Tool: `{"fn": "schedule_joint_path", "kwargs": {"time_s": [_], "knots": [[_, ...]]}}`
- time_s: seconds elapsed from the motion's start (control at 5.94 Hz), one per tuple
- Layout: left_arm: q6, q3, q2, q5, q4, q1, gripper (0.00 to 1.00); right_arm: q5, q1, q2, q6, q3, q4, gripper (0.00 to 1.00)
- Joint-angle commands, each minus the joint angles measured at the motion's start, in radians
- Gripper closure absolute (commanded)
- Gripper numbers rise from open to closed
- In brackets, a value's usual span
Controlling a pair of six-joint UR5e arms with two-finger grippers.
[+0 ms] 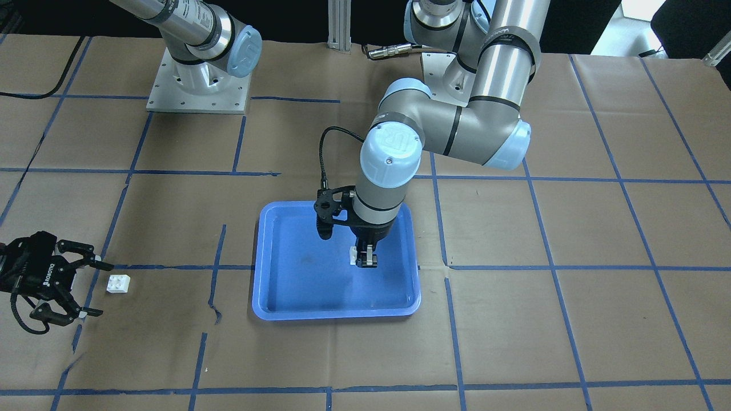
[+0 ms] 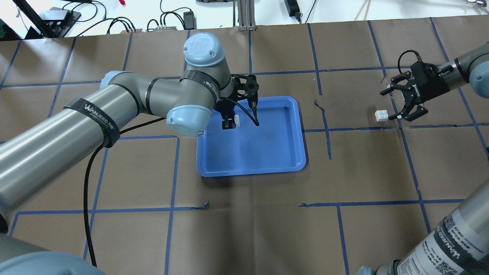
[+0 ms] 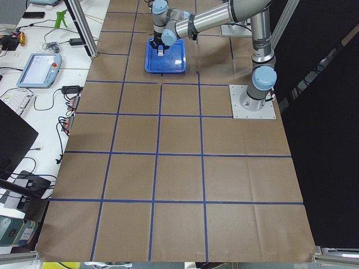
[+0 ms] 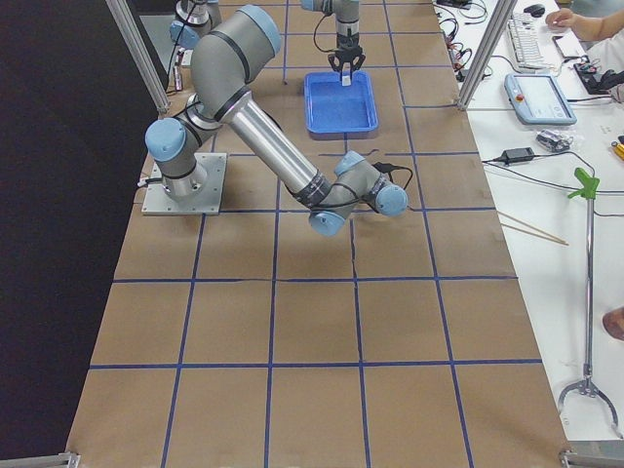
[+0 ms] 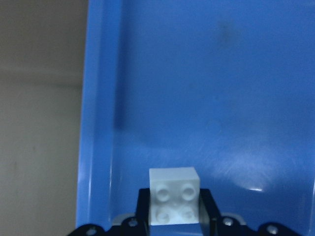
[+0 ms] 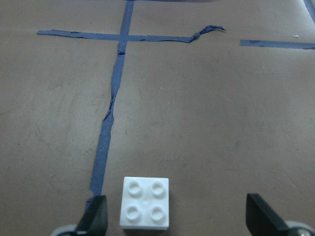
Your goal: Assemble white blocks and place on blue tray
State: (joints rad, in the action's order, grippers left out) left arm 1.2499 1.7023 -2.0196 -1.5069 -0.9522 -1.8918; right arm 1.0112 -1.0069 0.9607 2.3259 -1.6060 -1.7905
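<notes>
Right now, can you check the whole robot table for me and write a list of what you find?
Surface: table covered in brown paper with a blue tape grid; some tape is torn.
Job's things: held block is over the tray; loose block lies on the paper, apart from the tray. They are not joined yet.
Clutter: nothing seen.
Grippers: left gripper is shut on the held block; right gripper is open, right by the loose block.
Cables: black cable hangs from the left arm.
Surroundings: a pendant off the table's side.
</notes>
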Motion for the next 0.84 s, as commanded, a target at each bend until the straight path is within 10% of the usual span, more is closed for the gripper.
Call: {"fn": "schedule_joint_path", "kwargs": {"time_s": [0.0, 0.34, 0.67], "knots": [[0.002, 0.006, -0.042, -0.001, 0.0, -0.052, 0.87, 0.001, 0.01, 0.006, 0.001, -0.049, 0.0, 0.0], [0.002, 0.011, -0.074, -0.015, 0.0, -0.052, 0.83, 0.006, 0.013, 0.006, 0.0, -0.055, -0.009, 0.07], [-0.073, 0.011, -0.071, -0.015, 0.009, -0.052, 0.75, 0.004, 0.013, 0.007, 0.0, -0.051, -0.013, 0.44]]}}
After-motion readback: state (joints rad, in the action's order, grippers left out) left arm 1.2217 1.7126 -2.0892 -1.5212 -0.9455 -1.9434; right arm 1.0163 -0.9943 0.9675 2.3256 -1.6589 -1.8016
